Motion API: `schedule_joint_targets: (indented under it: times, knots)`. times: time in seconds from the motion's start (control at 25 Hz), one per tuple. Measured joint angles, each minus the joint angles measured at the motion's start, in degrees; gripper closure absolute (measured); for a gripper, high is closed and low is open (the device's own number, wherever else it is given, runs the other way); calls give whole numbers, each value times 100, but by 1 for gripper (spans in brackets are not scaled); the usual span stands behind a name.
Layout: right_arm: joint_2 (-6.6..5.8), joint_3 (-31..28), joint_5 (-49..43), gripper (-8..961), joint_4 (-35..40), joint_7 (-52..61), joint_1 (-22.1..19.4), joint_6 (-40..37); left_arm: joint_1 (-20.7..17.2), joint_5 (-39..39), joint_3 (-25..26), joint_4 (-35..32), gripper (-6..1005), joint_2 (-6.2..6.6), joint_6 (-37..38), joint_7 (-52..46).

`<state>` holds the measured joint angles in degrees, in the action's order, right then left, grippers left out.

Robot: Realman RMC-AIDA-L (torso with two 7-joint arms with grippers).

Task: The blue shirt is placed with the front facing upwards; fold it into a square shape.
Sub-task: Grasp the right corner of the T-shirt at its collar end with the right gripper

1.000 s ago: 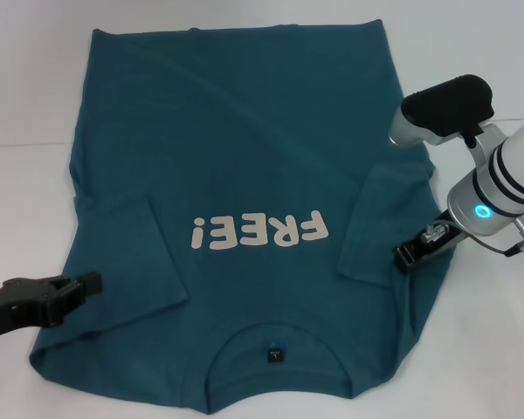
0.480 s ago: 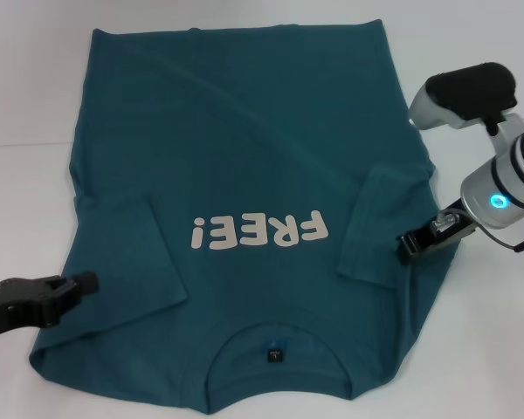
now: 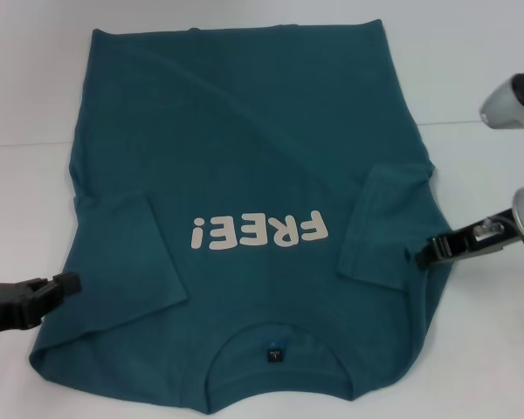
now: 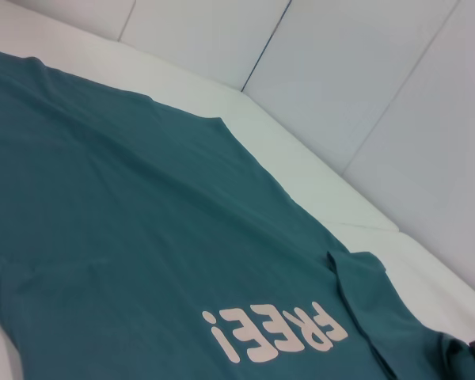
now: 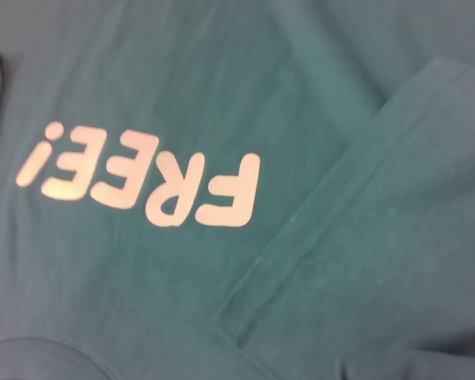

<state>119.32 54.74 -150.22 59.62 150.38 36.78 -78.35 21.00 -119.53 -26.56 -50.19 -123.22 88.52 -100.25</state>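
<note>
Black and low, the left gripper [image 3: 63, 285] reaches in from the 8 o'clock edge of the head view, its arm lying nearly flat over the table [image 3: 22, 105] and pointing toward the centre. Its tip sits at the shirt's edge, just beside the folded-in sleeve on that side; whether the fingers are parted or pinched together, and whether they touch the cloth, I cannot tell.

Spread across the middle of the table lies the shirt [image 3: 244, 131], teal-blue and front up, its hem toward 12 o'clock and its round neck [image 3: 275, 336] toward 6 o'clock, with a small dark label [image 3: 272, 354] inside the collar. White "FREE!" lettering [image 3: 256, 231] runs across the chest, upside down in the head view. Both short sleeves are folded inward onto the body, one at about 8 o'clock, the other [image 3: 386, 223] at about 4 o'clock. The cloth lies mostly flat, with soft creases running across the upper half. The right wrist view shows the lettering [image 5: 142, 180] and the folded sleeve's stitched hem [image 5: 332, 229] up close.

At 3 to 4 o'clock the right gripper [image 3: 435, 252] comes in from the edge, arm angled down toward the centre, its dark tip at the shirt's side edge next to the folded sleeve. Its opening and any grip on the fabric cannot be made out.
</note>
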Motion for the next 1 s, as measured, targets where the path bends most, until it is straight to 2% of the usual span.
schedule_joint_targets:
  times: [0.28, 0.52, 0.72, 0.84, 1.0]
  knots:
    - [-10, -498, 430, 925, -18, -448, -219, 4, 29, 31, 235, -143, 905, 37, 199, -447]
    - [-214, -674, 465, 929, -61, -504, -166, -36, -21, 131, 259, -523, 900, 9, 236, -758]
    - [-226, -840, 472, 931, -66, -561, -225, -45, -137, 125, 257, -806, 660, -21, 234, -1199]
    - [-189, -931, 478, 931, -77, -612, -243, -71, -190, -21, 211, -995, 444, -51, 176, -1667]
    - [-167, -946, 535, 931, -86, -619, -256, -78, -187, -500, 21, -1230, 383, -68, 129, -2617]
